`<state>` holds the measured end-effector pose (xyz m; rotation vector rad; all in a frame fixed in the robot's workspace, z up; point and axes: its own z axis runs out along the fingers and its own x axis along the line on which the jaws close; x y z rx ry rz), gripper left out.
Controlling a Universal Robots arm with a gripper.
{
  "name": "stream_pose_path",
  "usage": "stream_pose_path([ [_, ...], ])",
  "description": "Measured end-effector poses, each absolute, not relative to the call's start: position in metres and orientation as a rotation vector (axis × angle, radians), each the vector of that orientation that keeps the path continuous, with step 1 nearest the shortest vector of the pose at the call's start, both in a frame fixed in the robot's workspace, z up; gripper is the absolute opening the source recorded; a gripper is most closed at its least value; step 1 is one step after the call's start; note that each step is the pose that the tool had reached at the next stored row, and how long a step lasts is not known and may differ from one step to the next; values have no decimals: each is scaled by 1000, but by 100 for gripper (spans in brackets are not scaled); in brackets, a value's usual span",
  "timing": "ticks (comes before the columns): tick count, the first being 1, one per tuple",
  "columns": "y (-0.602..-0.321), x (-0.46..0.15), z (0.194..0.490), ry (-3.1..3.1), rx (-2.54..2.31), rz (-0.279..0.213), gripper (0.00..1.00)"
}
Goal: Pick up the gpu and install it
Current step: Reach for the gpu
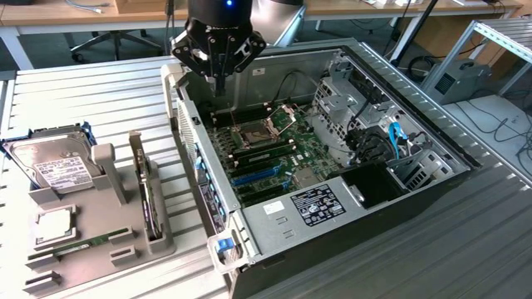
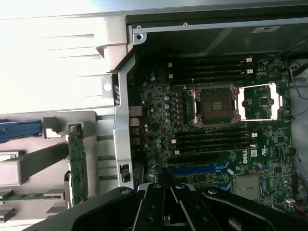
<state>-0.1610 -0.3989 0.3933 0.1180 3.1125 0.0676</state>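
- One gripper point(image 1: 219, 87) hanging at upper middle of exterior view, over rear edge of one open computer case point(image 1: 357, 255); fingers pressing together, gripping nothing.
- One gpu point(image 1: 149, 199) standing on edge in slot of one grey tray point(image 1: 99, 218), lower left of exterior view, well apart from gripper.
- Tray also carrying one hard drive point(image 1: 54, 167) and one RAM stick point(image 1: 87, 242).
- One motherboard point(image 1: 283, 156) lying inside case; white logo possibly reading Dell.
- Drive label print showing too small to read.
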Motion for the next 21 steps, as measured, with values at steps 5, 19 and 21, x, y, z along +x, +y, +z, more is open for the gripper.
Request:
stream_pose_path([
  [5, -399, -162, 393, 3113, 118, 68, 11],
  [19, -399, -167, 393, 3112, 118, 68, 11],
  [21, -399, -168, 393, 3112, 118, 68, 11],
])
